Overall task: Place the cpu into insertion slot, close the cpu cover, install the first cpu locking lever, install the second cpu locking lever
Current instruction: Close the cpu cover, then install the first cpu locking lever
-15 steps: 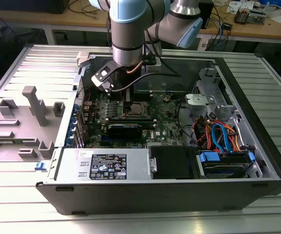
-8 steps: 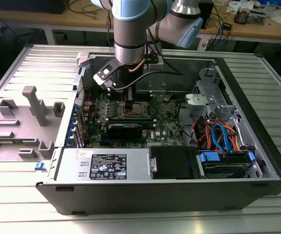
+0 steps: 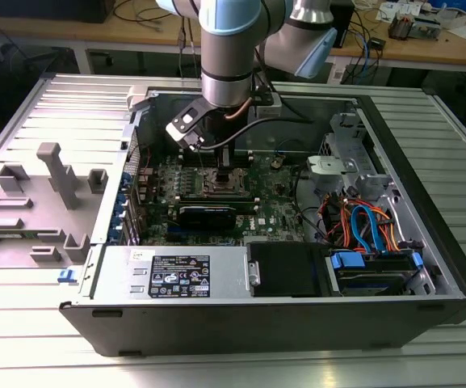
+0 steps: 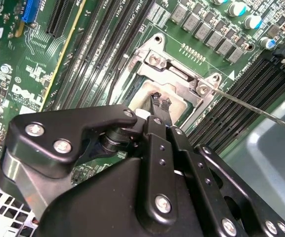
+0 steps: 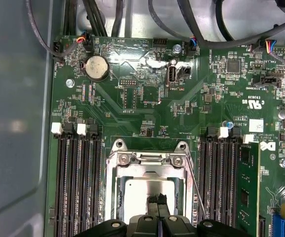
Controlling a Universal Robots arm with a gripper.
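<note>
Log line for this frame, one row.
gripper: shut, tips over cpu | cpu: seated in socket | cpu cover: looks down | locking lever: sticking up, unlatched

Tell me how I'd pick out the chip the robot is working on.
Look inside the open computer case at the green board, where a silver metal frame sits between two banks of long black slots. The chip is the flat square in that frame's window, under the gripper. Unlike its busy neighbours, it is plain dull silver.
</note>
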